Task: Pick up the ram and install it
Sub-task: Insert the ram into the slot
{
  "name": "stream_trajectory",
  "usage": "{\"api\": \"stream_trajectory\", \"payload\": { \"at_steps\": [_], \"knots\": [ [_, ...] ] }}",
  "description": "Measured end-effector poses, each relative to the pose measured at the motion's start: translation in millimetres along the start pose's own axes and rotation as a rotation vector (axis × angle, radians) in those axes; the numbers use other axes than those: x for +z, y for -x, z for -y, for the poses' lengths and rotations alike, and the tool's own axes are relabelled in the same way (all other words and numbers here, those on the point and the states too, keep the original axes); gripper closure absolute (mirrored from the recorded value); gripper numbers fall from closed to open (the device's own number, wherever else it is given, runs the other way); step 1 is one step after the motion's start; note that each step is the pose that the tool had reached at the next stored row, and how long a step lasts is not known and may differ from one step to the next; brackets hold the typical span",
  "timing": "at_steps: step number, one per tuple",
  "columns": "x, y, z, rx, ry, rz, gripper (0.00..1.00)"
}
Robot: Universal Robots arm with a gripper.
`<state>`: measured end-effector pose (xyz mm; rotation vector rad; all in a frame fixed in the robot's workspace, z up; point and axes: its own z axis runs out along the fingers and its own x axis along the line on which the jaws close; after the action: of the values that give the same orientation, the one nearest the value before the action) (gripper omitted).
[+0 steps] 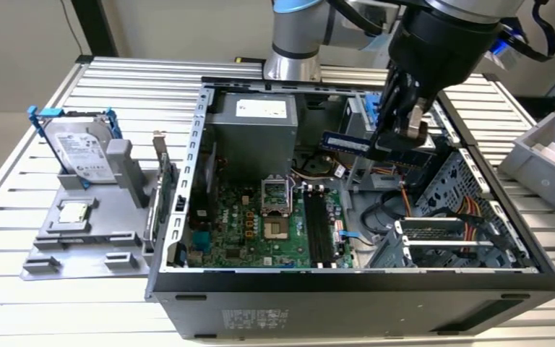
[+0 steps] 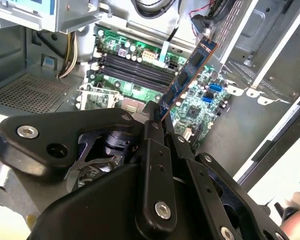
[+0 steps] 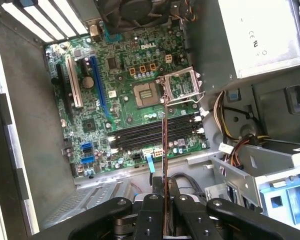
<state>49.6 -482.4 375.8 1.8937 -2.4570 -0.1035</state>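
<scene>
Exterior view: jaws closed on the ram [image 1: 347, 142], holding it in the air inside the open computer case [image 1: 355, 303], toward the far side, above the motherboard [image 1: 234, 225]. Pickup done. Ram is apart from the black memory slots [image 1: 318, 228]; seating is left.

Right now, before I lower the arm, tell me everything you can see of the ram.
The ram is a long, thin circuit-board stick, dark blue, with a row of black chips on one face and a small orange label near its far end. The gripper is shut around the middle; both ends stick out free. It hangs above the motherboard in the open case, apart from the black memory slots, not seated.
</scene>
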Motion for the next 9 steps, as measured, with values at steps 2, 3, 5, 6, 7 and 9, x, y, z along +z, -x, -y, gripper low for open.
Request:
{"api": "stream_trajectory", "payload": {
  "at_steps": [2,3,5,6,7,9],
  "knots": [
    [0.0,0.0,0.0,0.012,-0.0001,0.0009,1.00],
    [0.0,0.0,-0.1,0.016,-0.0002,0.0013,1.00],
    [0.0,0.0,-0.1,0.025,-0.0002,0.0019,1.00],
    [0.0,0.0,-0.1,0.030,-0.0003,0.0022,1.00],
    [0.0,0.0,-0.1,0.035,-0.0004,0.0027,1.00],
    [0.0,0.0,-0.1,0.051,-0.0005,0.0038,1.00]
  ]
}}
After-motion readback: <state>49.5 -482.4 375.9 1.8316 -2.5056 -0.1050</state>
